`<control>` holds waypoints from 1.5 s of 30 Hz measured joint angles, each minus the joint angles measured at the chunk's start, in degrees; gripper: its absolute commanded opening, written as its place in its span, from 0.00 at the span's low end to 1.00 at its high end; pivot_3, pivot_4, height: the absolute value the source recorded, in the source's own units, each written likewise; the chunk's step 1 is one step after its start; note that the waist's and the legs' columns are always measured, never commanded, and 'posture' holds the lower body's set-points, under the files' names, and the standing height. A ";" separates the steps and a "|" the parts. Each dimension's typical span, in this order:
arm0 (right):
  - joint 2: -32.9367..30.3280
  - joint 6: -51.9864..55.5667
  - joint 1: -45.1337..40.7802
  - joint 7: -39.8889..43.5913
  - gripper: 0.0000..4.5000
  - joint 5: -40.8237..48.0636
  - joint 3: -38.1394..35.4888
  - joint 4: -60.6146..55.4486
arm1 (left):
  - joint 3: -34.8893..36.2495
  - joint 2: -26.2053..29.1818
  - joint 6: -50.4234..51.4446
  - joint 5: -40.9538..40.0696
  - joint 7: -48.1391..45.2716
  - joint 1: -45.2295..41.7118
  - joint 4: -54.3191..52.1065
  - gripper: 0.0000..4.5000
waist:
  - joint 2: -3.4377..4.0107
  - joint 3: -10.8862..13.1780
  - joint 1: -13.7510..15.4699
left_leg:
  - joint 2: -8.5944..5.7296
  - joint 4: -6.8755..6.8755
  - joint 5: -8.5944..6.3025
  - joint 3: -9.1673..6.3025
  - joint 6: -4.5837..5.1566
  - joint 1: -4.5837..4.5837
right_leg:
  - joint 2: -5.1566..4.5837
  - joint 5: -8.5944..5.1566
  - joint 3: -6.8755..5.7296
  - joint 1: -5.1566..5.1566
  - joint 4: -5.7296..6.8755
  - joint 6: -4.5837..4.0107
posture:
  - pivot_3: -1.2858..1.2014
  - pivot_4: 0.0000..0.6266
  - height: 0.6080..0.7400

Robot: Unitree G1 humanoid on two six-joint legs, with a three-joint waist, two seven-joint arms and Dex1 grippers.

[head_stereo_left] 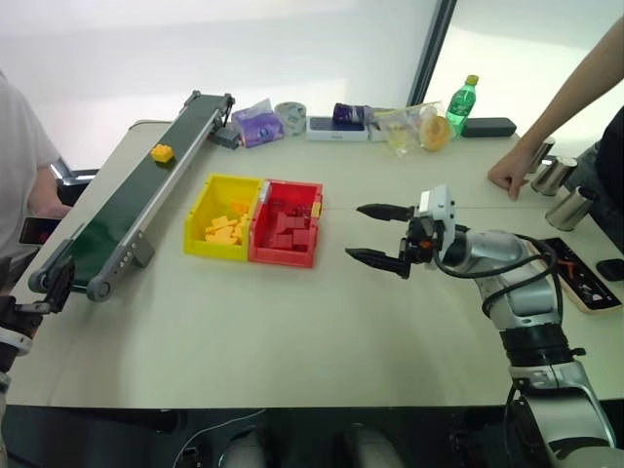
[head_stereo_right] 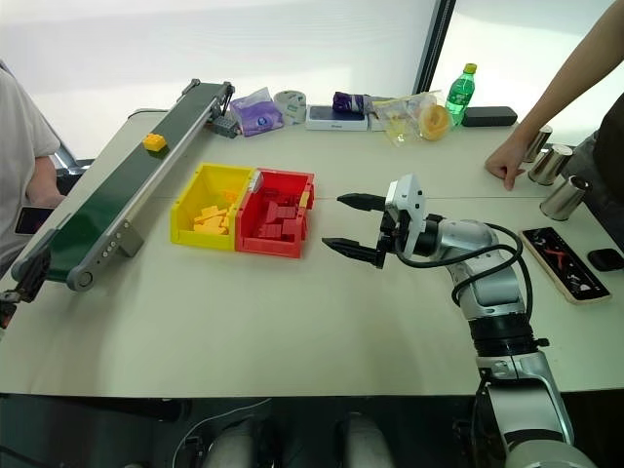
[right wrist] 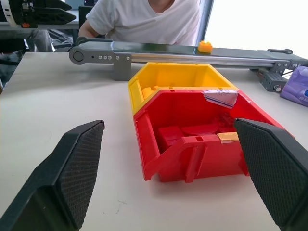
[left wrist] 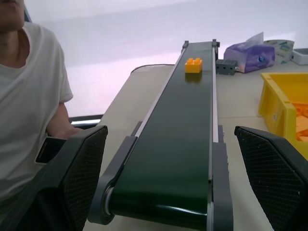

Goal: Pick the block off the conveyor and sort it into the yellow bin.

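The block [head_stereo_left: 162,152] is a small yellow-orange brick lying on the dark green belt of the conveyor [head_stereo_left: 136,200], toward its far end. The yellow bin [head_stereo_left: 214,251] stands right of the belt, joined to a red bin [head_stereo_left: 283,255]; it holds several yellow bricks. My left gripper [left wrist: 171,130] is open just off the conveyor's near end roller, pointing along the belt, with the block [left wrist: 193,65] far ahead of it. My right gripper [head_stereo_left: 356,231] hovers open and empty just right of the red bin, pointing at it.
A person in a white shirt [head_stereo_left: 15,156] sits at the conveyor's left side. Another person's hand [head_stereo_left: 509,175] rests on the table at the right near metal cups [head_stereo_left: 556,175]. A green bottle [head_stereo_left: 461,102], pouches and boxes line the far edge. A tool tray [head_stereo_left: 575,273] lies at the right.
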 measured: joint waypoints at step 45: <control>-1.34 0.48 3.15 -1.44 1.00 -0.17 -0.03 -4.07 | -20.98 13.14 19.16 9.82 4.69 -27.93 22.10 0.70 | 0.03 0.02 0.17 | -0.01 -0.03 0.05 0.12 -0.09 -0.02 | 0.01 0.01 0.01 -0.10 0.04 0.02 | 0.52 0.24 1.00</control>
